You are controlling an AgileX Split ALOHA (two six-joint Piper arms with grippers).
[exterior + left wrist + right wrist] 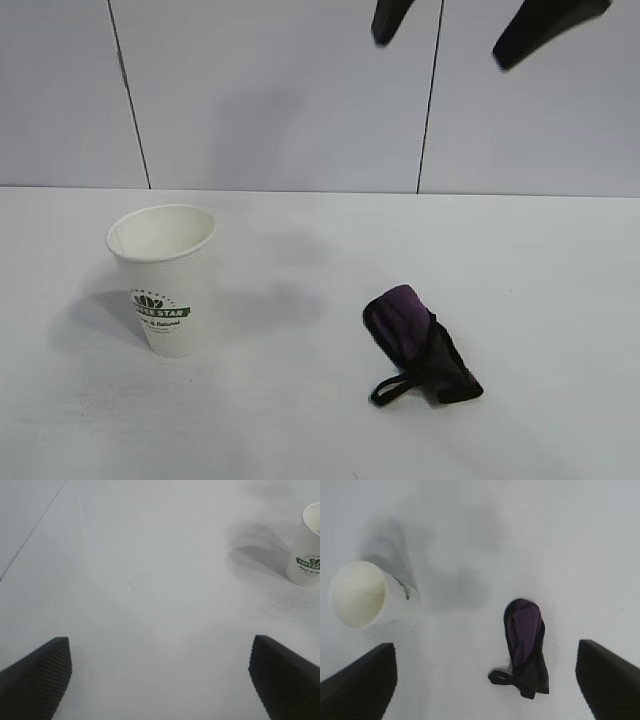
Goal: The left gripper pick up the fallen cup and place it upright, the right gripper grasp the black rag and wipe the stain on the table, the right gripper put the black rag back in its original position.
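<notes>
The white paper cup [165, 280] with a green logo stands upright on the white table [300, 430] at the left. It also shows in the left wrist view [306, 550] and the right wrist view [362, 595]. The black rag [420, 345], with a purple fold, lies crumpled right of the middle and shows in the right wrist view [525, 640]. The right gripper [460, 25] hangs high above the rag, open and empty; its view [486, 650] looks down on rag and cup. The left gripper [160, 645] is open and empty, away from the cup, outside the exterior view. No stain shows.
A grey panelled wall [280, 90] stands behind the table's far edge. Faint scuff marks [132, 582] show on the tabletop in the left wrist view.
</notes>
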